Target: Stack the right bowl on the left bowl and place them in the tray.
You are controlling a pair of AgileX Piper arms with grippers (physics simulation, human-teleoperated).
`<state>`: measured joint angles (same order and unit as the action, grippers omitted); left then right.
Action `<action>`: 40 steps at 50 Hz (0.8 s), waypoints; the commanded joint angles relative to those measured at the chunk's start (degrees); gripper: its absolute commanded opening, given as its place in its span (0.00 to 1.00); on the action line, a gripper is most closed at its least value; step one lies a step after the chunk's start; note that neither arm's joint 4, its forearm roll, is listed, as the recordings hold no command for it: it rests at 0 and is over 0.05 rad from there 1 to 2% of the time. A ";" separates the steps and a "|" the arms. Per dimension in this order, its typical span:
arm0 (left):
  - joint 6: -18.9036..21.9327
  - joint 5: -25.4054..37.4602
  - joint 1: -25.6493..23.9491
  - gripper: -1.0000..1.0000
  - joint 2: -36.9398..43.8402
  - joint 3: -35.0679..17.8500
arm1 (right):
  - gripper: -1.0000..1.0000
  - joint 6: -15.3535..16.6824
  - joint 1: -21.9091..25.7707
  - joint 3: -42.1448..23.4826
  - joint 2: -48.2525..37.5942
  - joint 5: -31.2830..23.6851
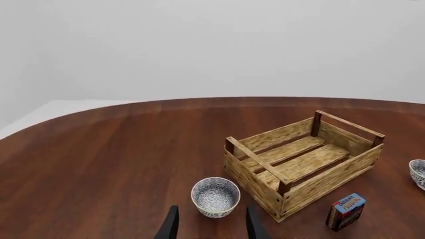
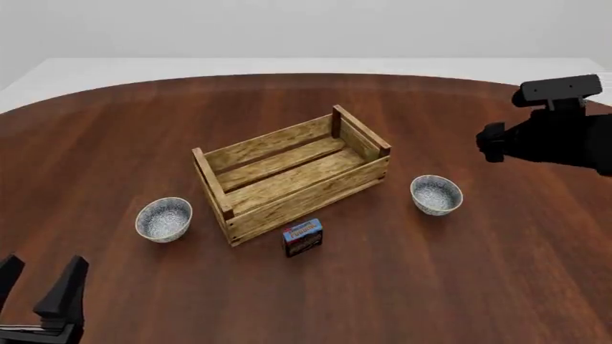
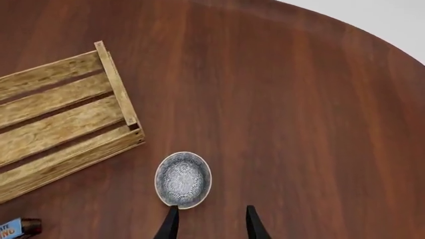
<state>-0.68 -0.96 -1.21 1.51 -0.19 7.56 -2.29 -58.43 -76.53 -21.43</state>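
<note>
A small carton (image 2: 302, 238) stands upright on the desk (image 2: 316, 301), near the middle of the scene and toward the near side. Its front face is mostly blue with a red band and pale lettering too small to read, and its sides look dark. In the left wrist view the carton (image 1: 346, 211) shows the same blue front with a red patch and a dark side panel. In the right wrist view only a cut-off corner of it (image 3: 19, 228) is visible at the picture's edge. The desk is dark reddish-brown wood with a rounded far edge, and beyond it lies a plain pale floor (image 2: 287, 64) under a blank light wall (image 2: 306, 25).
</note>
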 commanded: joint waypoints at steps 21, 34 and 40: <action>-1.05 1.52 -0.09 1.00 -1.36 -0.17 | 1.00 -0.23 -0.26 -5.29 -19.02 4.00; -1.71 1.88 -0.73 1.00 -1.45 -0.43 | 1.00 -0.76 -0.23 -5.46 -22.79 6.00; -1.87 1.91 -0.58 1.00 -1.47 -0.34 | 1.00 -1.44 0.14 -5.61 -24.60 6.77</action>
<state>-2.20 0.81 -1.76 0.10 -0.57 6.73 -2.42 -63.71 -98.00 -16.05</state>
